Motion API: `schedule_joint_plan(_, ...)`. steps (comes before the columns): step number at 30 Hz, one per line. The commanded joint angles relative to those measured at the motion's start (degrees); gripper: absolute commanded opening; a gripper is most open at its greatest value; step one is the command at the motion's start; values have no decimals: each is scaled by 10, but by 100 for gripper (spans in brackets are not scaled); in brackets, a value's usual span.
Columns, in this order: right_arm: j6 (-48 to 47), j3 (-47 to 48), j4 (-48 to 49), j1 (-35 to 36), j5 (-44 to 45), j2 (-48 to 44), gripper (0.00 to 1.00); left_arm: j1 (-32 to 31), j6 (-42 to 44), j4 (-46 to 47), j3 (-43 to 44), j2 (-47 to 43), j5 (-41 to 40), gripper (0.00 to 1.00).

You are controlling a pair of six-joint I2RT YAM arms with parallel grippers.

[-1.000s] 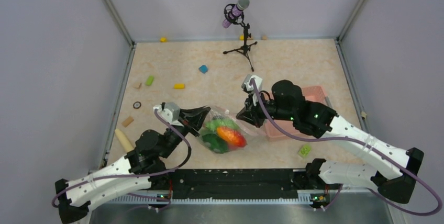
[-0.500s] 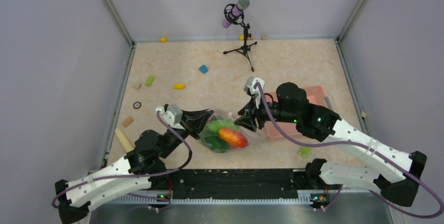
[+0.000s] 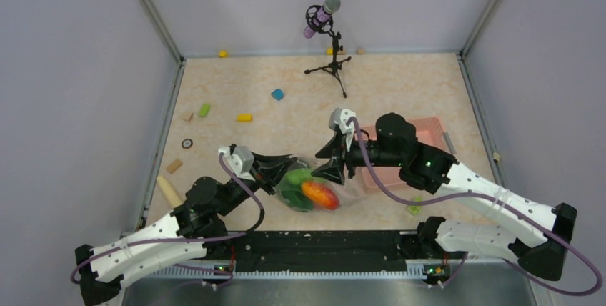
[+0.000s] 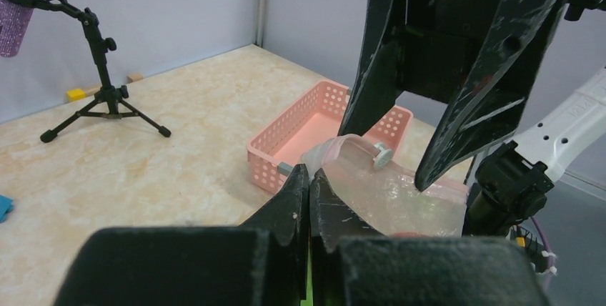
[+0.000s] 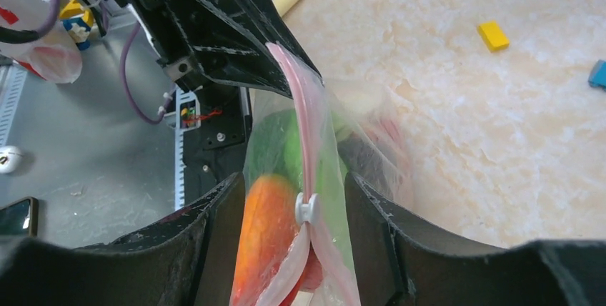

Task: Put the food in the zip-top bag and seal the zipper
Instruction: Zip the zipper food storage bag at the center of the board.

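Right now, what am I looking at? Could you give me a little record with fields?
bag: clear zip-top bag, crinkly, with food inside
contents: orange-red mango, green pieces
left jaws: shut on the bag's mouth edge
right jaws: open, one on each side of the white slider
zipper: pink strip running along the mouth
nearby: pink basket, microphone stand

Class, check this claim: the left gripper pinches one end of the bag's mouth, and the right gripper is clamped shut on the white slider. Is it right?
No. The right gripper is open: the right wrist view shows its fingers apart, either side of the white slider. The left gripper does pinch one end of the zip-top bag mouth.
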Motion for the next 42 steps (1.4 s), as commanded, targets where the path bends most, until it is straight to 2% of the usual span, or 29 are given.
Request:
schedule_joint_plan(1,-3,36,-25,-2,-8,35,52,3,-2,53,19,-1,10,0)
schedule_joint_plan(3,-1,49,-44,-1,-2,49,48,3,-3,53,19,-1,9,0)
schedule_joint_plan(7,5,57,-56,-1,19,59,34,3,-3,51,19,-3,-4,0)
schedule_joint_plan(11,9,55,-52,-1,34,50,13,3,-3,50,19,-4,-21,0)
schedule_joint_plan(14,10,53,-52,0,36,39,7,2,-4,49,20,-4,-39,0)
schedule_joint_plan(19,9,54,-65,-1,44,27,7,3,-4,38,24,-6,-79,0)
schedule_joint_plan(28,6,63,-97,0,58,16,6,3,-16,21,29,-20,-199,0)
schedule_joint_plan(42,-4,85,-144,-1,57,53,6,3,-35,5,30,-49,-353,0)
